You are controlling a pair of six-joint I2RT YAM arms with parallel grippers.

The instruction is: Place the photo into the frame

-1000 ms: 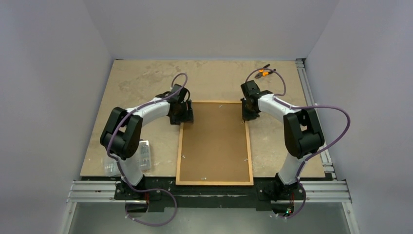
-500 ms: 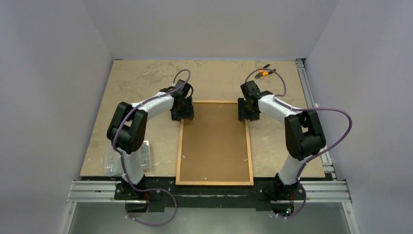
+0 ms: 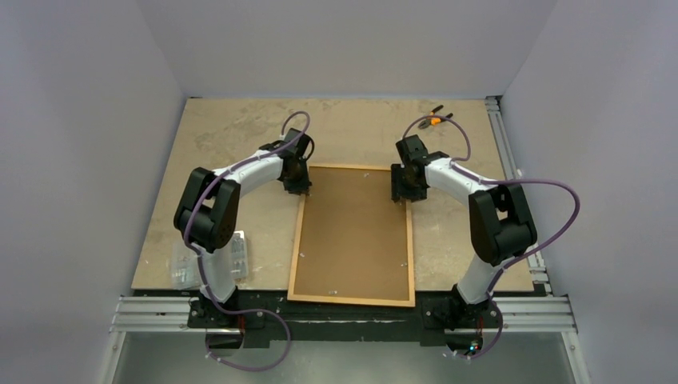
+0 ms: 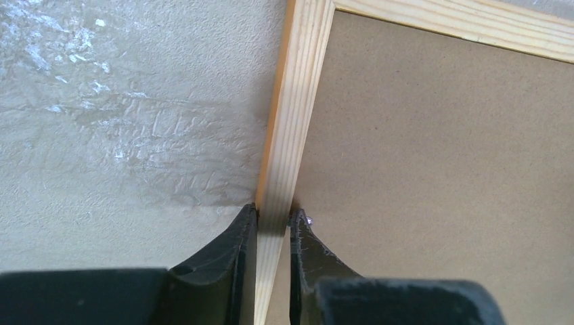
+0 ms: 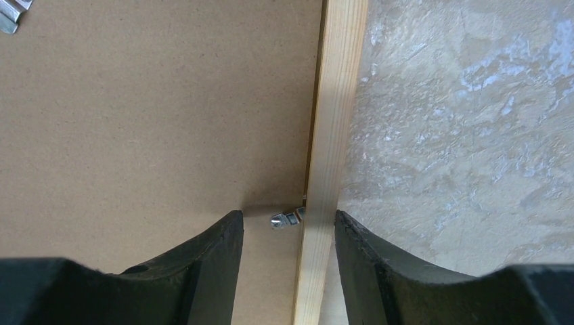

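Frame: the frame (image 3: 297, 240) is laid reverse side up on the table (image 3: 232, 144), its pale wood rails showing, and it is slightly skewed to the table's edges.
Backing board: the brown backing board (image 3: 356, 232) is seated inside the rails and fills the opening.
Photo: the photo is not seen in any view (whether it lies under the board cannot be told).
Left gripper: the left gripper (image 4: 273, 223) is pressed together on the left rail near the far corner, one finger on the outside and one on the board side.
Right gripper: the right gripper (image 5: 284, 223) is spread across the right rail, with neither finger seen to touch it. A small metal tab (image 5: 284, 219) sits between the fingers.
Step judged: the small metal tabs near the far end of the frame are being worked at, probably to free the backing board, with only one side pinched so far.
Risk, twist: if the pinched side is raised alone, the frame could be racked or swung about its near end.
Risk, slip: the rail is narrow and is caught only by the fingertips, so it could be dropped.
Risk, contents: if the tabs are not turned over the board, the board (and anything beneath it) could be spilled on tilting.
Risk, snag: the tab could be caught by the inner right finger as it is closed.
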